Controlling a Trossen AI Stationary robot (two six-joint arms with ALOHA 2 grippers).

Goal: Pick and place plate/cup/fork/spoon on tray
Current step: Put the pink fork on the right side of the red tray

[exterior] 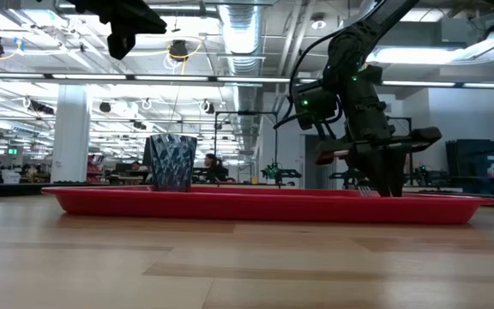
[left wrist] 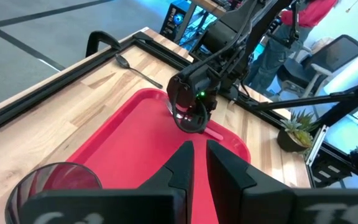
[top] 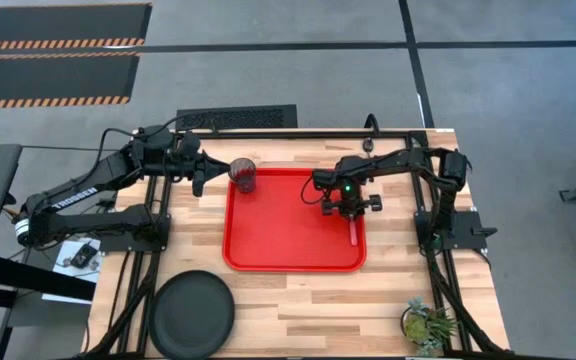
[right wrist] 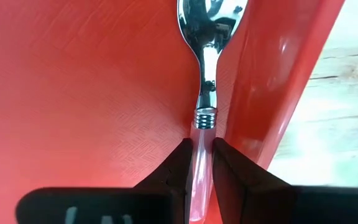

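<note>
The red tray [top: 268, 225] lies mid-table. The smoky cup [top: 243, 173] stands upright in its far left corner and also shows in the low view [exterior: 171, 161]. My left gripper [left wrist: 199, 144] hangs above the table just left of the cup, empty, with a narrow gap between its fingers. My right gripper [top: 349, 210] is down in the tray by its right rim, shut on the red-handled fork [right wrist: 206, 93]. The black plate [top: 191, 315] rests on the table at the near left. The spoon [left wrist: 132, 67] lies on the wood beyond the tray's far rim. My right gripper pinches the fork's clear red handle [right wrist: 202, 146] between its two fingers, just behind the metal collar at the head end. The fingers come from above, pointing down. The fork lies level along the tray's right rim, its handle end [top: 353, 235] toward the table's near edge. I cannot tell whether it rests on the tray floor.
A small potted plant [top: 428, 325] stands at the table's near right corner. Black frame rails run along the table's far, left and right sides. A black clamp [left wrist: 95, 40] sits at the far edge near the spoon. A person [left wrist: 284, 37] stands beyond the table's right side.
</note>
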